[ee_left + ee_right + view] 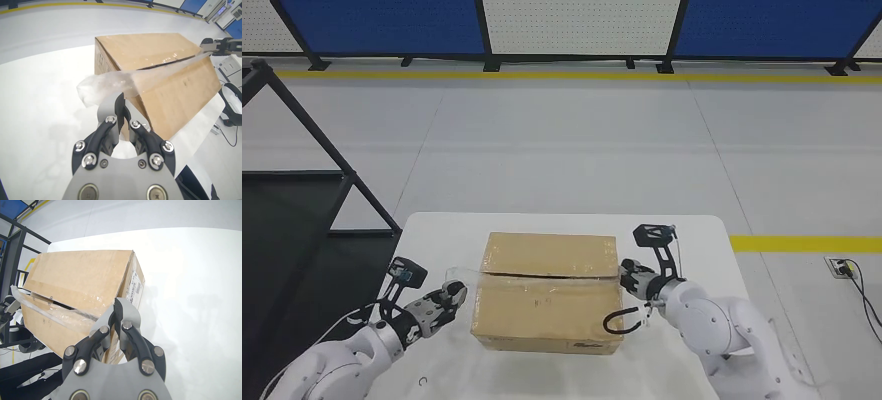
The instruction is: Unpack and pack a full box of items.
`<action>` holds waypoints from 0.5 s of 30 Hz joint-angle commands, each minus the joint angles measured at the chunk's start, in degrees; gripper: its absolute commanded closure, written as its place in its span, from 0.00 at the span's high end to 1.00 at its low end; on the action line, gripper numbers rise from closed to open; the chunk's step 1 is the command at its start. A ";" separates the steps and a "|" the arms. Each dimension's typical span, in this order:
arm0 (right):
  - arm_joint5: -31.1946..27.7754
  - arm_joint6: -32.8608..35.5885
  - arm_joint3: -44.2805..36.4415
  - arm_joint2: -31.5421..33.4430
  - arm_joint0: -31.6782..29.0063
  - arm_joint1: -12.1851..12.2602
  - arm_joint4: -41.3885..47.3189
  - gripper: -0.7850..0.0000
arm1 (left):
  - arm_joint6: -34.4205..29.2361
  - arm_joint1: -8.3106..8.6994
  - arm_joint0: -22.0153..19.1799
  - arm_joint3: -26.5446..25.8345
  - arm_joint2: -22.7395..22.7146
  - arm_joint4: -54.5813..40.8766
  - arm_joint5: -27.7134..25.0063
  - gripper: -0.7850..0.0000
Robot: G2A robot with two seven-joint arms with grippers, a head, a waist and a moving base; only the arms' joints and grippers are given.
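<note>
Cardboard box sits mid-tabletop, flaps down, seam gaping slightly. A clear tape strip stretches over that seam: the left end effector is shut just beside its crumpled end, the right end effector pinches the other. A black frame stands beside the tabletop on the left arm's side.

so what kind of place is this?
Probably a robot test lab: blue partition panels along the back, a yellow floor line, one white table with a box.
</note>
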 commanded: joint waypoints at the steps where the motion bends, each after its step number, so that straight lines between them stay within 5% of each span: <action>1: -0.06 -0.04 0.09 -0.03 0.07 -0.06 0.09 0.00 | 0.45 -0.17 -1.34 0.94 0.58 0.37 0.36 0.00; 15: 0.19 0.22 0.47 -0.42 0.73 -0.47 -0.27 0.00 | 1.86 -1.06 -6.20 2.87 2.99 0.80 -0.58 0.00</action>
